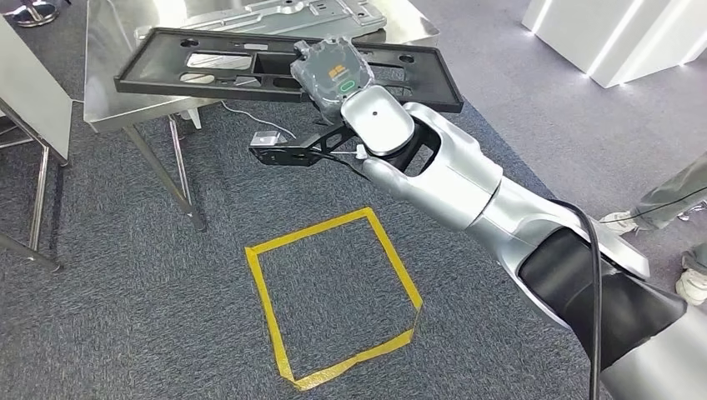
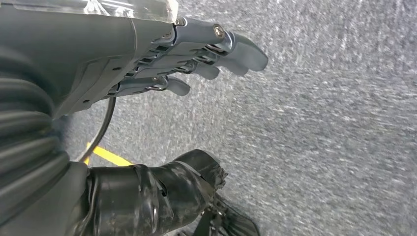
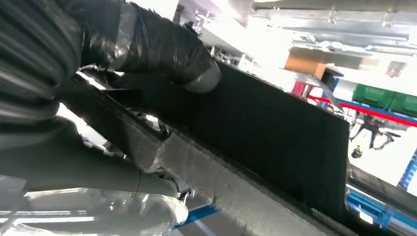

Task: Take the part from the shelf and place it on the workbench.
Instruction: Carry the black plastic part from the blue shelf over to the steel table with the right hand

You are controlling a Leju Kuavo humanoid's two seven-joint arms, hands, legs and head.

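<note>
The part is a long flat black panel (image 1: 208, 73) with cut-outs, held level over the near edge of the metal workbench (image 1: 112, 100) at the top of the head view. My right hand (image 1: 332, 73) grips the panel near its middle, the silver arm reaching up from the lower right. In the right wrist view the taped thumb (image 3: 162, 46) presses on the dark panel (image 3: 275, 132), with the other fingers hidden beneath it. My left hand (image 2: 196, 61) hangs over the grey carpet with its fingers straight and apart, holding nothing.
A silver sheet-metal piece (image 1: 283, 15) lies on the workbench behind the panel. A yellow tape square (image 1: 333, 292) marks the grey carpet in front of me. A second table's legs (image 1: 37, 200) stand at the left. A person's legs and shoes (image 1: 667, 217) show at the right edge.
</note>
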